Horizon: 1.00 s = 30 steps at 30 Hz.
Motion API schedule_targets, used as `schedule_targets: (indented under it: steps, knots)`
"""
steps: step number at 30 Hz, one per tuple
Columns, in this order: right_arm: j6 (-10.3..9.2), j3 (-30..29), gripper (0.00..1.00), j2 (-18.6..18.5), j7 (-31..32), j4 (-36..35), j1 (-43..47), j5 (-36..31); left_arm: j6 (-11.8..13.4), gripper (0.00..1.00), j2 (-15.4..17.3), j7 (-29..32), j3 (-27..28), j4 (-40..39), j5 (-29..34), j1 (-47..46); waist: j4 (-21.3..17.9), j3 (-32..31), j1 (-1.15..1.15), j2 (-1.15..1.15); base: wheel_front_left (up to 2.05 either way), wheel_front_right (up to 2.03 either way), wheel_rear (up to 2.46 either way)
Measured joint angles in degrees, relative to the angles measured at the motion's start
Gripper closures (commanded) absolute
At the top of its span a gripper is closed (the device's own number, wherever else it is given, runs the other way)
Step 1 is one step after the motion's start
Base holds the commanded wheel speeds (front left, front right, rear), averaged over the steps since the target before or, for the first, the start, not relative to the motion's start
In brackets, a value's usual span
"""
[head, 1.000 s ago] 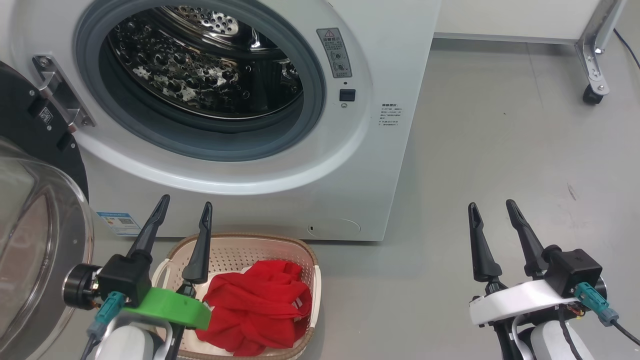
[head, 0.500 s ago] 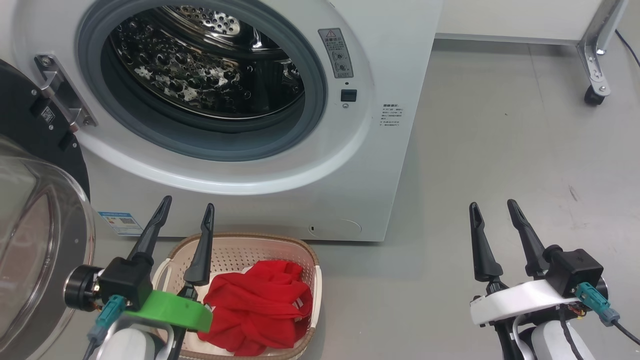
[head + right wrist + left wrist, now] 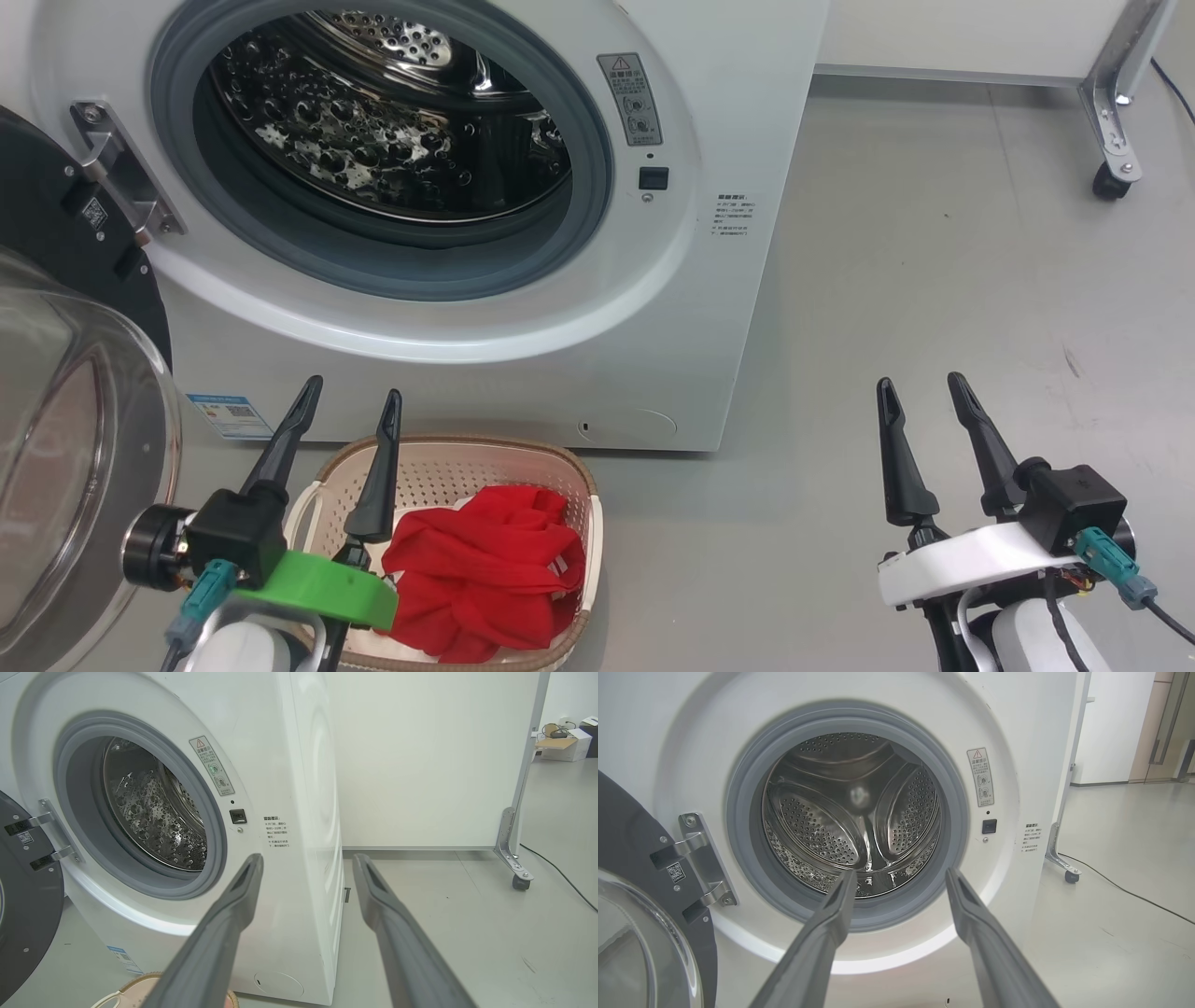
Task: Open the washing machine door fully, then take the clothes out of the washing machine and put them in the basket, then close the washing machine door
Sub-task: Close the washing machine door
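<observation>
- Left gripper (image 3: 353, 387): jaws stood spread, holding nothing, near the basket's (image 3: 485, 442) left rim.
- Right gripper (image 3: 920, 381): jaws stood spread, holding nothing, over the floor (image 3: 934, 233).
- Clothes (image 3: 481, 569): lay heaped inside the basket, before the washing machine (image 3: 728, 93).
- Washing machine door (image 3: 47, 233): hung wide open at left; drum (image 3: 373, 149) exposed.

Grey floor (image 3: 934, 280), washing machine (image 3: 747, 103), basket (image 3: 467, 441) just before it

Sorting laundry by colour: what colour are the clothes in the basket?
The clothes are bright red; head view shows best.
</observation>
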Motion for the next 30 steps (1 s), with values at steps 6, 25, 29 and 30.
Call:
schedule_targets:
  steps: [6,25,29,30]
  knots:
    - [0.01,0.0,0.0,0.0,0.0,0.0,0.0,0.0,0.0,0.0,0.0,0.0,0.0,0.0,0.0,0.0,0.0,-0.1,0.0,0.0,-0.55,0.55,0.0]
    - [0.1,-0.1,0.0,0.1,0.0,-0.1,0.0,0.0,0.5,0.0,0.0,0.0,-0.6,-0.1,0.2,0.1,0.0,0.2,0.0,0.0,-1.03,1.03,0.0]
    - [0.42,-0.1,0.0,0.1,0.0,0.0,0.0,0.0,1.0,0.0,0.0,0.0,-0.6,-0.4,0.7,0.2,0.0,0.2,0.0,0.0,-1.33,1.33,0.0]
    - [0.42,-0.1,0.0,0.1,0.0,0.0,0.0,0.0,1.0,0.0,0.0,0.0,-0.6,-0.4,0.7,0.2,0.0,0.2,0.0,0.0,-1.23,1.23,0.0]
